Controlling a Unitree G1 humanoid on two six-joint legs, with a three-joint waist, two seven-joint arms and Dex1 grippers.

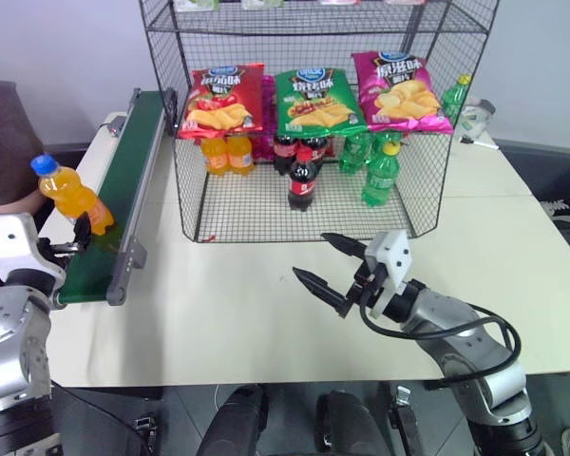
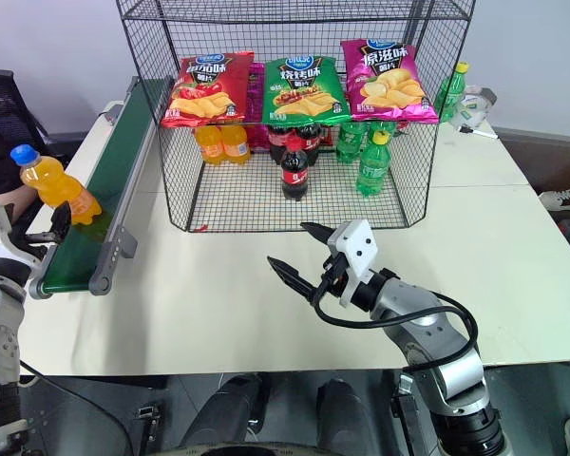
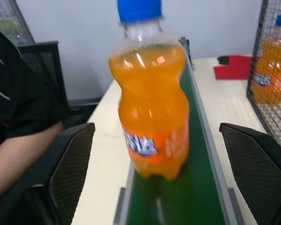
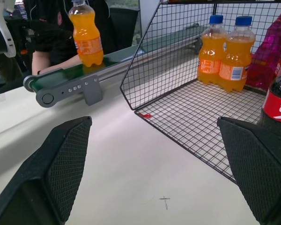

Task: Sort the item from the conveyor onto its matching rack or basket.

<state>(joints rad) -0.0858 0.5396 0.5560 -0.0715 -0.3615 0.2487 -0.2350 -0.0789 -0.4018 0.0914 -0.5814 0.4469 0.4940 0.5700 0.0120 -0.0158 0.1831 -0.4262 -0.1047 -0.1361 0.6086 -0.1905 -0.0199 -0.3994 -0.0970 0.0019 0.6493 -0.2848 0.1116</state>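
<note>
Orange soda bottle (image 1: 73,193) stands on the near end of the dark-green conveyor (image 1: 123,171), blue cap up and tipped a little toward the far left, long axis close to vertical, label facing the left wrist camera. It sits at the belt's end, probably because that is where the left arm can reach it.

The left gripper (image 3: 161,176) has its two black fingers spread wide, one on each side of the bottle's lower body, neither pad touching, nothing held. That bracketing stance reads as a pre-grasp lined up level with the label band, so the fingers can shut across the waist.

The right gripper (image 1: 331,266) hangs above the bare white table (image 1: 228,323) in front of the black wire rack (image 1: 309,123), fingers apart and empty, likely parked out of the way or waiting for a handover.

Inside the rack, items are grouped by kind. Two matching orange bottles (image 4: 226,61) stand at the left of the bottom shelf, cola bottles (image 1: 302,171) in the middle, green bottles (image 1: 375,166) to the right, and three crisp bags (image 1: 313,100) on the shelf above. So the matching spot is judged to be beside the orange pair.

A person's forearm (image 3: 18,159) rests near the belt end, beside the left gripper.
</note>
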